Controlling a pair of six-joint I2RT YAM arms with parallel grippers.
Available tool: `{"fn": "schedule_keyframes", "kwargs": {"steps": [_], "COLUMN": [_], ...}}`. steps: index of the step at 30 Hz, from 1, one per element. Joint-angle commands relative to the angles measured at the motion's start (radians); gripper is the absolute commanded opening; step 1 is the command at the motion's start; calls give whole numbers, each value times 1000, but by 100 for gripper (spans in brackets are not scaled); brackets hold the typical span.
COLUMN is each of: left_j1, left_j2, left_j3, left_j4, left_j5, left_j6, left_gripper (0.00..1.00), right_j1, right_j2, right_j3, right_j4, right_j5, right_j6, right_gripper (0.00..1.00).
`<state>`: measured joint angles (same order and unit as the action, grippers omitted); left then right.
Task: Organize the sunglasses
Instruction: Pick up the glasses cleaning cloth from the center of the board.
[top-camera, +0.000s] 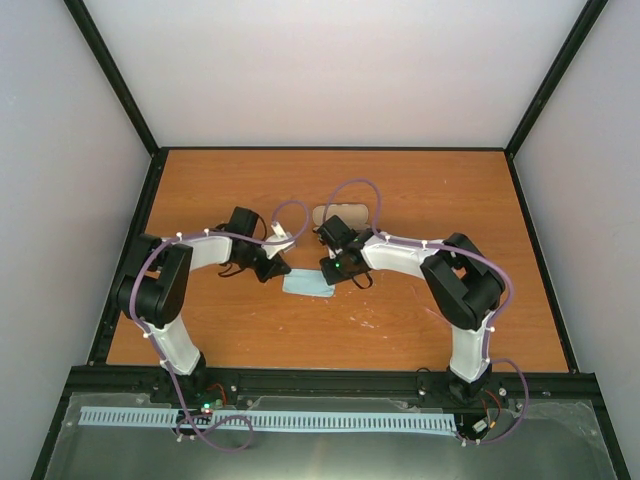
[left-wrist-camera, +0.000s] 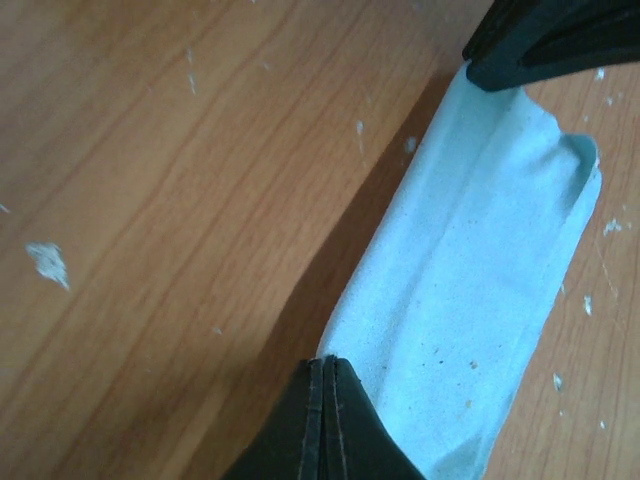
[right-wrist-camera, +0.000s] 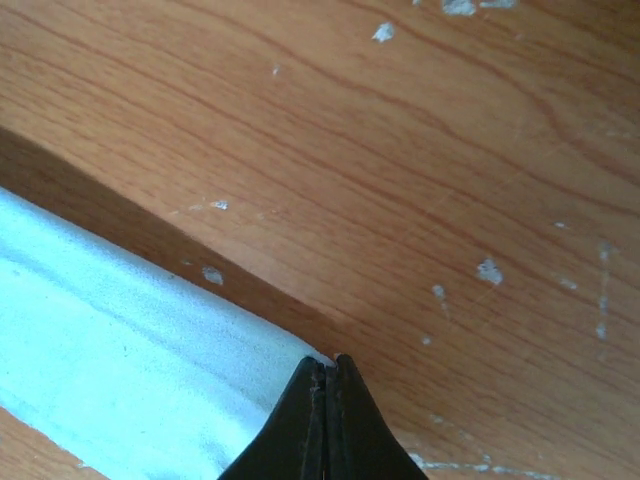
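The sunglasses are out of view in all three views. A pale blue cloth hangs folded between my two grippers, just above the wooden table, and casts a shadow on it. My left gripper is shut on one end of the cloth. My right gripper is shut on a corner at the other end of the cloth. The right arm's dark fingers show at the top right of the left wrist view, at the cloth's far end. In the top view the left gripper and right gripper stand close together at mid-table.
A grey-tan oblong case lies just behind the grippers. White flecks and scuffs mark the wood. Black frame rails border the table on all sides, with pale walls behind.
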<state>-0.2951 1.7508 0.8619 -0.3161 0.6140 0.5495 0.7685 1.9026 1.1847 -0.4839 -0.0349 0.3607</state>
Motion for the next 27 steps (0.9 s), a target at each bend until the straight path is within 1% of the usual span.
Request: {"fn": "schedule_keyframes", "kwargs": {"steps": [1,16,27], "left_j1": [-6,-35,-41], "left_j2": [-26,7,56], "left_j3": [64,167,260], "left_j4": [-21,-11,0], "left_j5": [24,52,75], "left_j6": [-34,-82,-113], "left_gripper": [1,1,1], "right_j1": [-1,-16,-45], "right_j2": [-46,-124,-143], "right_j3": [6,29,59], "right_j4": [-29,-23,-29], "right_j5": [73,189,231], "right_j6": [7,0,-24], "right_gripper": [3,3,3]}}
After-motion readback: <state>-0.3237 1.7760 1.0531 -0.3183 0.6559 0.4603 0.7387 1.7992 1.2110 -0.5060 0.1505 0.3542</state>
